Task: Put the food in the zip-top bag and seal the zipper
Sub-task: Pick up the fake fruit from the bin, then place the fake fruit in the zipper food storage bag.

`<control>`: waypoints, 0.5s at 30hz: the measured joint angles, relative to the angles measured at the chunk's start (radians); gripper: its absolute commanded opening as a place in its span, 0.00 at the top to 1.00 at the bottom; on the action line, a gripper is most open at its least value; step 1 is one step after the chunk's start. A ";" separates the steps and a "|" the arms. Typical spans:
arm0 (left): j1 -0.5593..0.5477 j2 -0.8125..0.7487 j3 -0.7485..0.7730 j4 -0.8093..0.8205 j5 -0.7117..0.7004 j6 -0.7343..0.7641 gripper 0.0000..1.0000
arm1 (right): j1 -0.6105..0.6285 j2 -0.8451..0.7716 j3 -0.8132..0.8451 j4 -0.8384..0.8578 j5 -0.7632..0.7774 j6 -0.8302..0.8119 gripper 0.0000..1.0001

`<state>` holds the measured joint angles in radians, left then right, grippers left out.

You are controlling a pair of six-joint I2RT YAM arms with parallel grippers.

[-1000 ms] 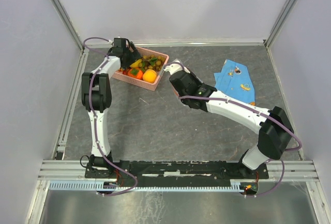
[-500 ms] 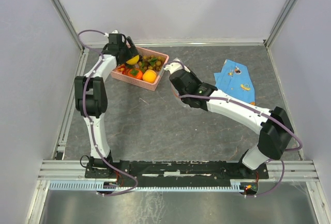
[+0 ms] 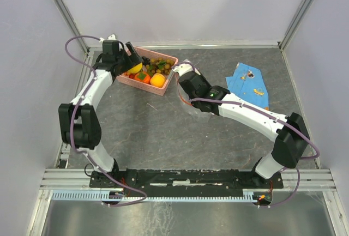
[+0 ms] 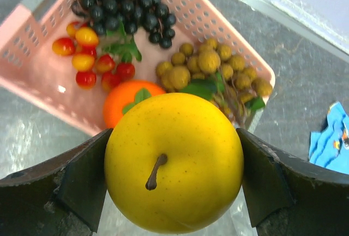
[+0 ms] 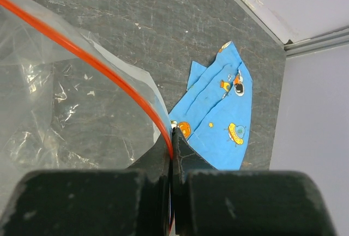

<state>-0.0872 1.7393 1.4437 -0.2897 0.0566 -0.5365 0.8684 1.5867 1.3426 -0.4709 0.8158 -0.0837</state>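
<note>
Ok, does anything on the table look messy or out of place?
Nothing spilled or damaged. The blue printed cloth lies rumpled at the right, and the pink basket sits askew to the table edges. The left pincer holds the yellow fruit squarely; the right pincer is shut on the red zipper of the clear bag.
</note>
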 measured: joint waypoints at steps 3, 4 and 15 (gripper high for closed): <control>0.000 -0.094 -0.090 -0.004 0.041 -0.017 0.35 | 0.000 0.000 0.003 -0.010 -0.007 0.014 0.98; -0.002 -0.134 -0.122 -0.008 0.060 -0.026 0.35 | 0.001 0.000 0.005 -0.013 -0.009 0.018 0.98; -0.070 -0.473 -0.337 -0.028 0.234 -0.117 0.35 | 0.035 0.040 0.093 -0.047 -0.034 0.077 0.99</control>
<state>-0.1570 1.2663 1.1069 -0.3180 0.2905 -0.6533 0.9035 1.6272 1.4353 -0.5182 0.7815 -0.0067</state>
